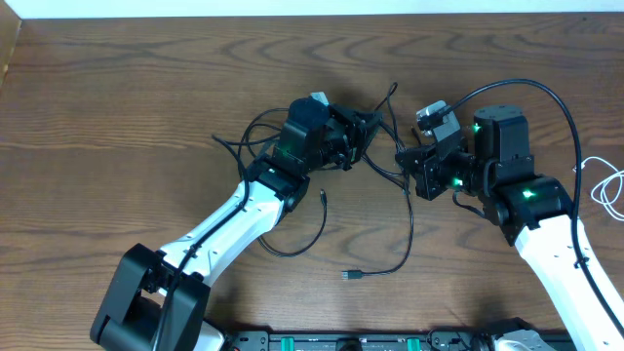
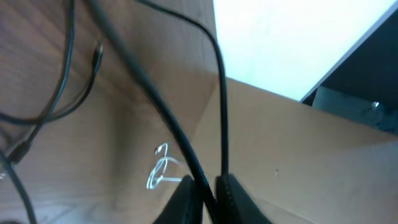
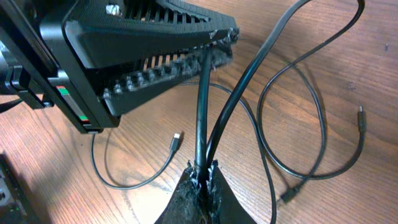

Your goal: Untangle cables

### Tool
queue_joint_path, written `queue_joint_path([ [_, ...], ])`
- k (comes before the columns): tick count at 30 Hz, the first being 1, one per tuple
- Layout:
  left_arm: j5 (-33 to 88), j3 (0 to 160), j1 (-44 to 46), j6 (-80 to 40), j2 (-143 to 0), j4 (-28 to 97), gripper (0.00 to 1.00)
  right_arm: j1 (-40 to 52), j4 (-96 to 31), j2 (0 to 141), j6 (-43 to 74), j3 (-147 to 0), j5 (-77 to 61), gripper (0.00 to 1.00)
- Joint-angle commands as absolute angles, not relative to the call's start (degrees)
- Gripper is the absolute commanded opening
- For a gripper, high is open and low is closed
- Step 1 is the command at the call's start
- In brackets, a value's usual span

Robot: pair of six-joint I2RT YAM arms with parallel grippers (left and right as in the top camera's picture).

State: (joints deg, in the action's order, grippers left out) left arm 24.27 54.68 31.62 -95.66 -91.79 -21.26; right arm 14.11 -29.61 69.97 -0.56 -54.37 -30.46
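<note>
Left gripper is pinched shut on a black cable. I see a short span running straight from it into my right gripper, clamped on the same strand. White cable lies far right, well apart.

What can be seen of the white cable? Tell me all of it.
The white cable is a thin, pale, flexible cord lying slack in a few small overlapping loops, flat on the wooden table at its right edge, just right of the right arm. It runs partly out of the overhead view, so only one of its ends can be seen. It lies apart from the tangled black cables, and nothing but the table touches it.
</note>
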Motion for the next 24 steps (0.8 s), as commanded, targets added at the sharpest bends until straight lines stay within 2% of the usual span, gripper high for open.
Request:
queue_joint_path([
  [1,25.47,54.54,31.68,-95.02,-91.96,-21.54,0.08,14.37,-29.61,70.08,-1.39,-55.29,-31.64,0.02],
  [5,25.50,54.54,31.70,-95.00,-91.96,-21.41,0.08,14.37,-29.58,70.08,-1.41,-55.29,-31.57,0.03],
  [9,25.61,54.54,31.24,-94.48,-91.96,-20.27,0.08,14.37,-29.61,70.08,-1.39,-55.29,-28.42,0.15],
  [15,32.21,54.54,27.16,-87.26,-91.94,-20.34,0.08,14.35,-29.71,70.08,0.25,-55.29,-20.69,0.43],
  [17,35.09,54.54,25.82,-85.23,-91.94,-20.53,0.08,14.35,-29.67,70.08,2.48,-55.29,-18.70,0.63],
  [19,36.40,54.54,25.08,-82.67,-91.94,-20.51,0.08,14.31,-29.50,70.08,4.84,-55.29,-18.11,0.75],
  [24,37.15,54.54,25.26,-76.44,-91.94,-20.45,0.08,14.20,-27.94,70.08,12.93,-55.29,-18.13,0.88],
])
